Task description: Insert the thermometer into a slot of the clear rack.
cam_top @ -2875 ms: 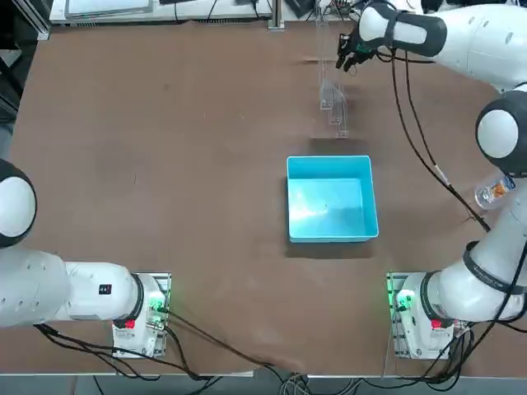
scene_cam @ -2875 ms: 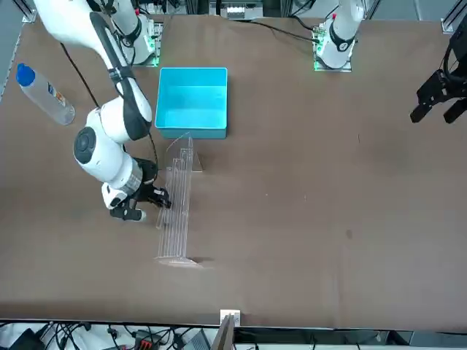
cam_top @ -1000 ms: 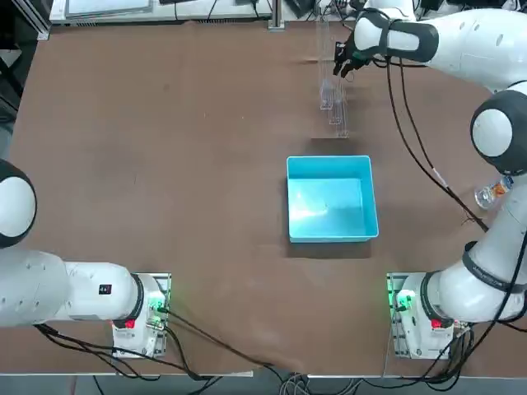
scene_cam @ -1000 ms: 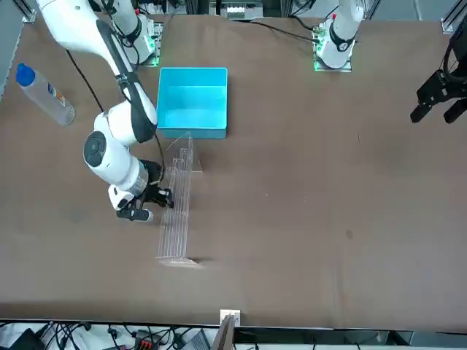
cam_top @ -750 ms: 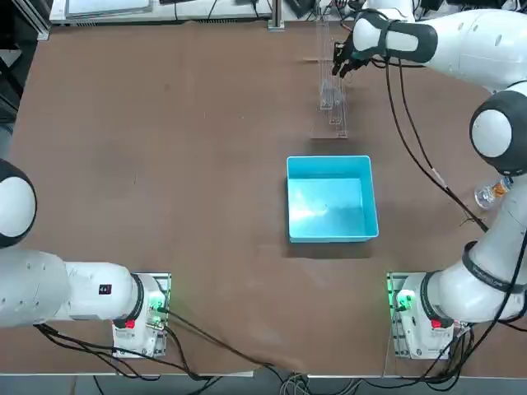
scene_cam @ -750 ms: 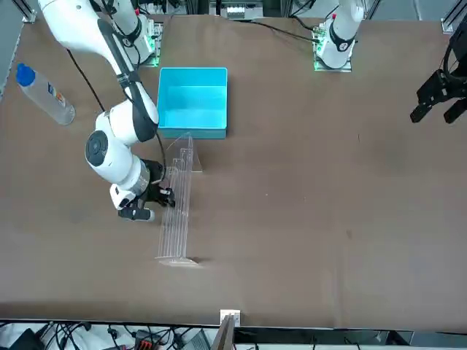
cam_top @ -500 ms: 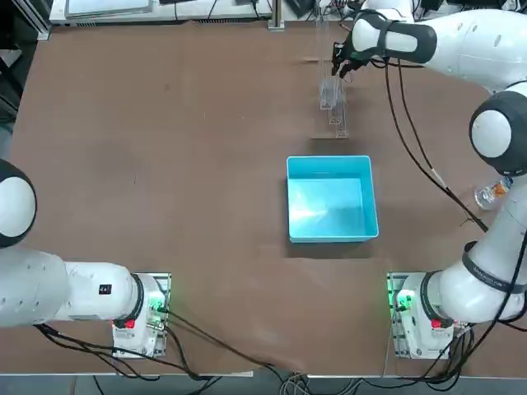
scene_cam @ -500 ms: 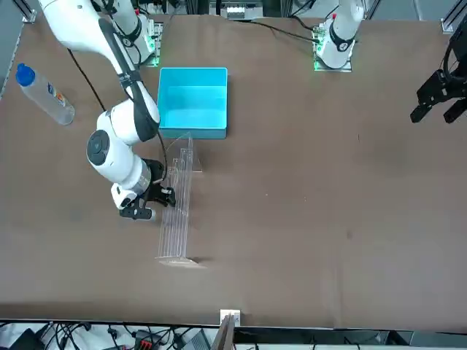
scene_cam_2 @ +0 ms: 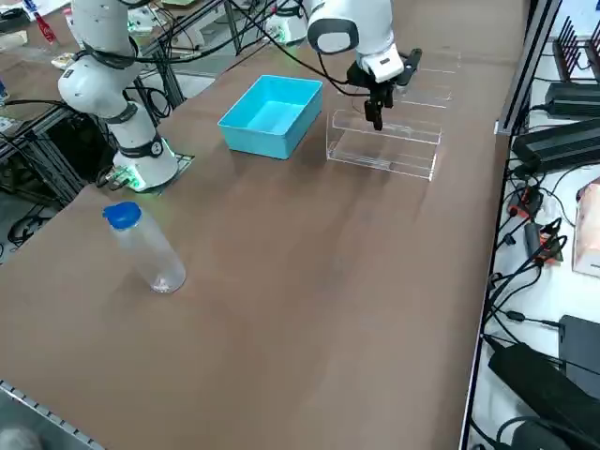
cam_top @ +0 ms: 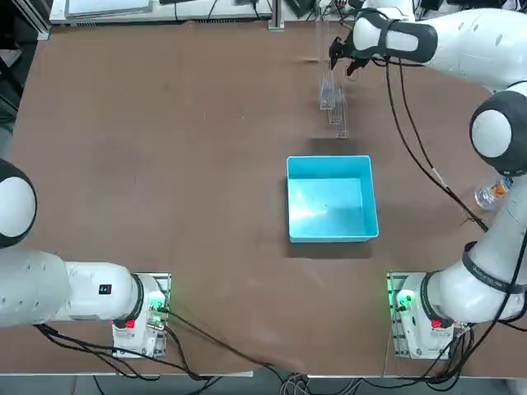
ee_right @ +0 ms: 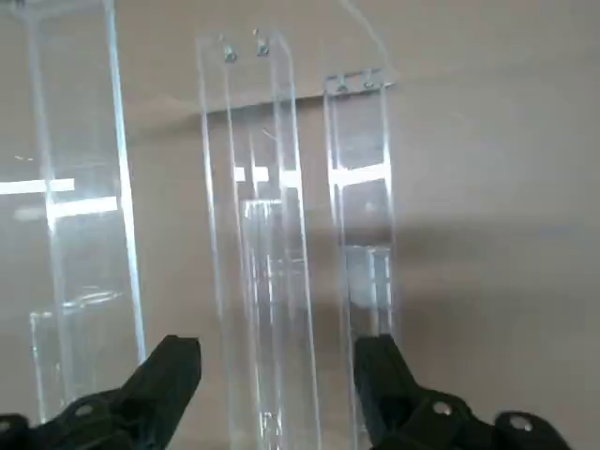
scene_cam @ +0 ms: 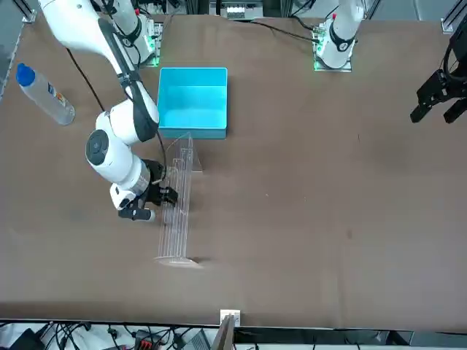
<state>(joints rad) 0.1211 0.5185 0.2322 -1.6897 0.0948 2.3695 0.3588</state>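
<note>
The clear rack (cam_top: pixel 332 92) stands at the far side of the table, a long narrow set of see-through plates (scene_cam: pixel 175 211) beyond the blue bin. My right gripper (cam_top: pixel 338 58) hovers at the rack's far half, right above its top edge (scene_cam_2: pixel 384 150). In the wrist view the gripper (ee_right: pixel 277 361) is open, and the two black fingertips (ee_right: pixel 178 361) straddle the rack's upright plates (ee_right: pixel 253 187). Nothing shows between the fingers but the plates. I cannot make out the thin thermometer in any view.
A bright blue square bin (cam_top: pixel 331 197) sits just nearer the robot than the rack. A clear bottle with a blue cap (scene_cam_2: pixel 145 248) stands near the table's right edge (scene_cam: pixel 44 95). The table's far edge is close behind the rack.
My right gripper has shifted slightly to the robot's left, from beside the rack to over its plates. The rack, bin and bottle have not moved.
</note>
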